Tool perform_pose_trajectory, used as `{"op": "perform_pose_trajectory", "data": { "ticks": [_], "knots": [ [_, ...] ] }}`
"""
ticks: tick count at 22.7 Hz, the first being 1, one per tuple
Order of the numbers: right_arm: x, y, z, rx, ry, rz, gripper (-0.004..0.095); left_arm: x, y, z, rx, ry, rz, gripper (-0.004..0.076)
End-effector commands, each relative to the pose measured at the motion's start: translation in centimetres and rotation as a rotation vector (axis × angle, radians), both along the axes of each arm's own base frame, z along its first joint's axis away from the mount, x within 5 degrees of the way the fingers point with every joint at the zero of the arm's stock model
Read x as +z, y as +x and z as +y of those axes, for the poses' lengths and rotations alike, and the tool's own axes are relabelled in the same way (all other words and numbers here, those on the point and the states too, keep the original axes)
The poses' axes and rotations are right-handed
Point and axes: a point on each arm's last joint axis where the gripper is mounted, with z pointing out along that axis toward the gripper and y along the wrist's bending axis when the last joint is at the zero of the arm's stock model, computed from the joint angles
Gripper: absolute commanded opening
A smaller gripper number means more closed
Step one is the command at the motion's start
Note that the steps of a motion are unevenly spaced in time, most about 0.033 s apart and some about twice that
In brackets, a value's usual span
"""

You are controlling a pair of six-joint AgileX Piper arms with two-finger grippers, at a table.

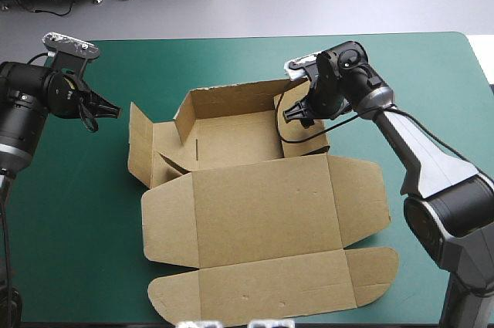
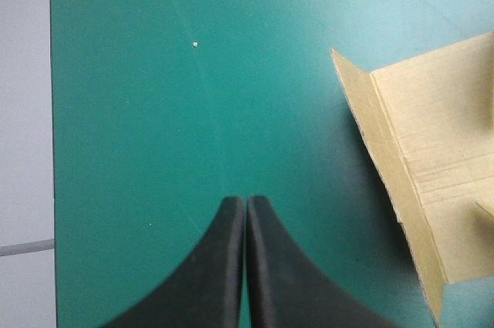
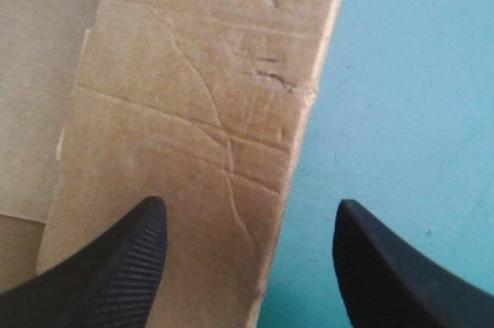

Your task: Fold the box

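The brown box lies mid-table. Its far part forms an open tray with the back and side walls raised, and the lid and its flaps lie flat toward the near edge. My left gripper is shut and empty, hovering over the cover a little left of the box's left flap. In the left wrist view the fingers meet in one point. My right gripper is open at the tray's right wall. That creased wall reaches between the fingers, its edge nearer the outer finger.
Teal-green cover shows bare to the left of the box and also on its right. The table's edge runs close beside my left gripper, with grey floor beyond it.
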Motion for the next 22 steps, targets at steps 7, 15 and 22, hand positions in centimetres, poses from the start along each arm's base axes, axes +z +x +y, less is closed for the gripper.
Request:
{"op": "perform_pose_trajectory", "data": {
  "ticks": [7,15,22],
  "knots": [
    [-0.1,1.0,0.1,-0.044,-0.003,-0.025,0.0477,2.1,-0.8,0.1,-0.007,-0.002,-0.099,-0.0004],
    [-0.1,0.9,0.0,-0.037,-0.013,-0.013,0.0061,2.1,-0.8,0.0,-0.01,-0.006,-0.096,-0.0004],
    [2.5,-0.3,-0.6,-0.006,0.027,-0.06,-0.0023,1.9,-0.8,0.2,-0.001,-0.022,-0.083,-0.0004]
  ]
}}
